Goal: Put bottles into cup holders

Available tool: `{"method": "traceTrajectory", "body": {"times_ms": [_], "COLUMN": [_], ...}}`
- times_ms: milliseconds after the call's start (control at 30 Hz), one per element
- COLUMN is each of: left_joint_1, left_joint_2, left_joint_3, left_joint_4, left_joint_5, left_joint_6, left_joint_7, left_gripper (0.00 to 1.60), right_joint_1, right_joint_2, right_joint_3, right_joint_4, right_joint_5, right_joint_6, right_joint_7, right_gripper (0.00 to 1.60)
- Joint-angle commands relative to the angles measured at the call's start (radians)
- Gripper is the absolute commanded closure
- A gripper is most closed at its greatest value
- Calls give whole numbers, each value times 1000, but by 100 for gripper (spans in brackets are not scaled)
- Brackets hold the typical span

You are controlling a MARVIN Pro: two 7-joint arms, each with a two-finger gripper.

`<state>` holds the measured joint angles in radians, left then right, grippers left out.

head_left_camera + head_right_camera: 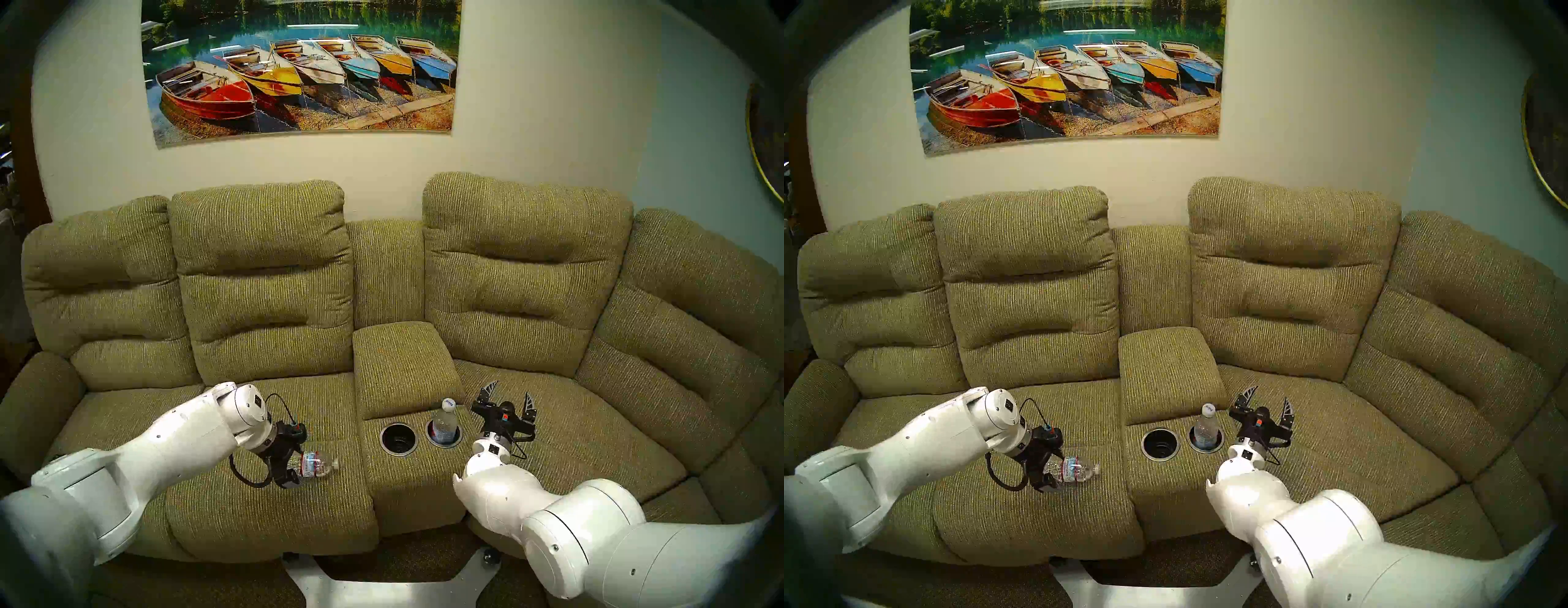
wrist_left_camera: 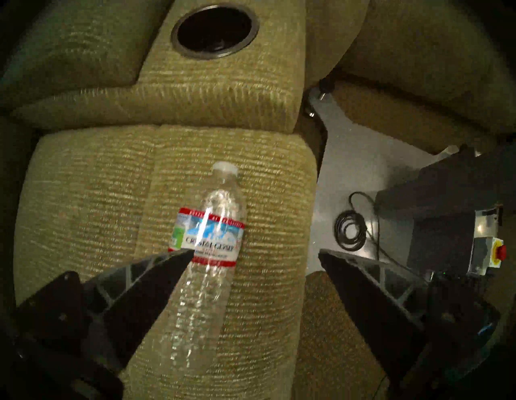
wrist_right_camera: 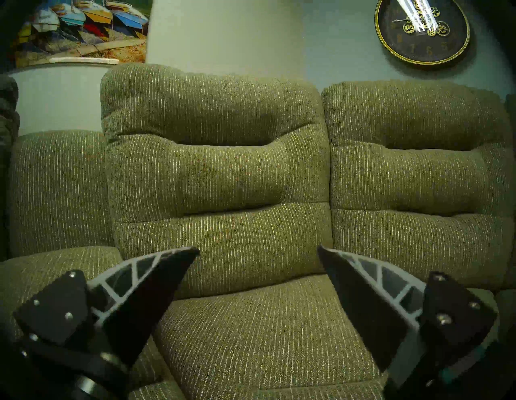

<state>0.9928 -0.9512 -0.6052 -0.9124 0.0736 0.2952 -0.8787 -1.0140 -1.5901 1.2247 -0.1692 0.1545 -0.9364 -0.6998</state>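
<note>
Clock mostly visible only from right wrist.

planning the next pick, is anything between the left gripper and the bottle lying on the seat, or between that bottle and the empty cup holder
Nothing visible. The open left gripper hangs just above the lying bottle, bare seat cushion around it. Toward the empty cup holder only the console's raised edge intervenes; the other bottle occupies the neighbouring holder.
</note>
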Motion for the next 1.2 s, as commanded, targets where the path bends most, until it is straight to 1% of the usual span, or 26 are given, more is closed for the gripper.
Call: {"method": "traceTrajectory", "body": {"times_ms": [0, 33, 67, 100, 133, 167, 200, 233, 300, 333, 367, 467, 500, 533, 633, 667, 700, 733, 867, 900, 1000, 1167], "left_joint_1": [13, 18, 30, 37, 42, 42, 46, 46, 46, 46, 44, 36, 39, 33, 32, 32, 32, 32, 35, 36, 36, 16], "left_joint_2": [-21, -26, -34, -41, -58, -58, -79, -89, -97, -106, -121, -132, -136, -131, -115, -106, -106, -91, -59, -48, -43, -74], "left_joint_3": [15, 19, 23, 24, 28, 28, 23, 24, 19, 20, 18, 17, 14, 18, 17, 14, 14, 14, 9, 9, 11, 13], "left_joint_4": [11, 15, 28, 42, 78, 78, 117, 136, 152, 167, 193, 209, 209, 194, 161, 145, 145, 121, 83, 81, 90, 161], "left_joint_5": [48, 56, 67, 80, 99, 99, 106, 112, 118, 122, 131, 145, 138, 148, 151, 145, 145, 152, 154, 159, 165, 172], "left_joint_6": [104, 131, 156, 145, 139, 139, 130, 126, 115, 110, 94, 83, 75, 62, 57, 55, 55, 60, 70, 75, 74, 35], "left_joint_7": [87, 106, 150, 177, 206, 206, 245, 269, 282, 309, 355, 370, 413, 422, 425, 414, 414, 419, 409, 411, 415, 419], "left_gripper": [0, 0, 0, 0, 0, 0, 0, 0, 0, 0, 0, 0, 0, 0, 0, 0, 0, 0, 0, 0, 0, 0], "right_joint_1": [4, 4, 4, 4, 5, 5, 5, 5, 5, 5, 5, 5, 5, 5, 6, 6, 6, 6, 6, 6, 6, 7], "right_joint_2": [-4, -4, -5, -5, -5, -5, -5, -5, -5, -5, -6, -6, -6, -6, -7, -7, -7, -7, -7, -7, -7, -8], "right_joint_3": [-8, -9, -11, -11, -12, -12, -13, -13, -14, -14, -15, -15, -16, -17, -18, -18, -18, -18, -19, -19, -19, -19], "right_joint_4": [-6, -5, -4, -3, -3, -3, -3, -2, -3, -2, -2, -2, -1, 1, 2, 2, 2, 2, 3, 3, 3, 5], "right_joint_5": [-12, -14, -18, -20, -23, -23, -26, -28, -29, -31, -34, -37, -39, -42, -46, -47, -47, -50, -54, -56, -58, -64], "right_joint_6": [-24, -24, -24, -24, -24, -24, -24, -24, -24, -24, -24, -24, -24, -24, -24, -24, -24, -24, -24, -24, -24, -24], "right_joint_7": [-13, -16, -21, -24, -28, -28, -32, -34, -36, -37, -41, -45, -47, -51, -56, -57, -57, -60, -65, -67, -70, -75], "right_gripper": [0, 0, 0, 0, 0, 0, 0, 0, 0, 0, 0, 0, 0, 0, 0, 0, 0, 0, 0, 0, 0, 0]}}
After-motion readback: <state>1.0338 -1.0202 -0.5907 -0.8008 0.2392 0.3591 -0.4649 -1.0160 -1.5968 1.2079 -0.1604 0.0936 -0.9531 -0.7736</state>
